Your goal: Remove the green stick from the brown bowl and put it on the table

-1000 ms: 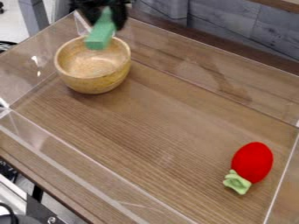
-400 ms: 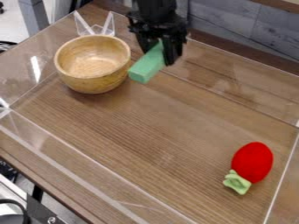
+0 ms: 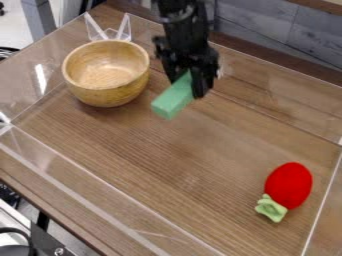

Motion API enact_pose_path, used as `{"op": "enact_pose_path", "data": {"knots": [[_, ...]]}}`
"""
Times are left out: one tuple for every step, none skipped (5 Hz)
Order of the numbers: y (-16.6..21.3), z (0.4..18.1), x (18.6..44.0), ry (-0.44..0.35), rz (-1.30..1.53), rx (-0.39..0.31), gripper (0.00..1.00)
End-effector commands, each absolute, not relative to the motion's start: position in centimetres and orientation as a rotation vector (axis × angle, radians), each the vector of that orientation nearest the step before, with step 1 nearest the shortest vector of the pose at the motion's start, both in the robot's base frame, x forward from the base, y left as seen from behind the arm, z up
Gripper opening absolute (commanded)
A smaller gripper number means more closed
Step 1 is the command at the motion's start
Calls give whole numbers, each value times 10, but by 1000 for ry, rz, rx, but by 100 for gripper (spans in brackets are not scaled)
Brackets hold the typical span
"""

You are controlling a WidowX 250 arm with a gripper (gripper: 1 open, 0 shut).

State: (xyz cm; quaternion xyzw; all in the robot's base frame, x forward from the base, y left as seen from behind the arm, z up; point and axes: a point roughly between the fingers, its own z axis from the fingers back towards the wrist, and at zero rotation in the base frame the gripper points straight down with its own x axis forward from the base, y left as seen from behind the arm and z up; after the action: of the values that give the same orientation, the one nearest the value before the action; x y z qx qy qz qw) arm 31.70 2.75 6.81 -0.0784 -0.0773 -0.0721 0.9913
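The green stick (image 3: 173, 99) hangs tilted just above the table (image 3: 174, 160), to the right of the brown bowl (image 3: 107, 72). My gripper (image 3: 189, 85) points down and is shut on the stick's upper end, its black fingers (image 3: 198, 78) on either side. The stick's lower end is close to the wood; whether it touches I cannot tell. The bowl's speckled inside holds nothing.
A red rounded object (image 3: 289, 184) with a small pale-green piece (image 3: 274, 209) lies at the front right. Low clear acrylic walls (image 3: 80, 190) run along the table's edges. A clear stand (image 3: 110, 27) sits behind the bowl.
The gripper carried the green stick from above the bowl's far rim rightward and down, out past the bowl, until it hangs low over the tabletop. The wrist has rolled.
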Motion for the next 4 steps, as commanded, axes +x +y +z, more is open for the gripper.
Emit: {"op": "enact_pose_path", "data": {"knots": [[49,63,312,-180,-161,-134,0],[44,59,315,-172,-158,-139,0],[39,54,318,-164,-156,-145,0],[30,41,327,-157,-188,-154,100]]}}
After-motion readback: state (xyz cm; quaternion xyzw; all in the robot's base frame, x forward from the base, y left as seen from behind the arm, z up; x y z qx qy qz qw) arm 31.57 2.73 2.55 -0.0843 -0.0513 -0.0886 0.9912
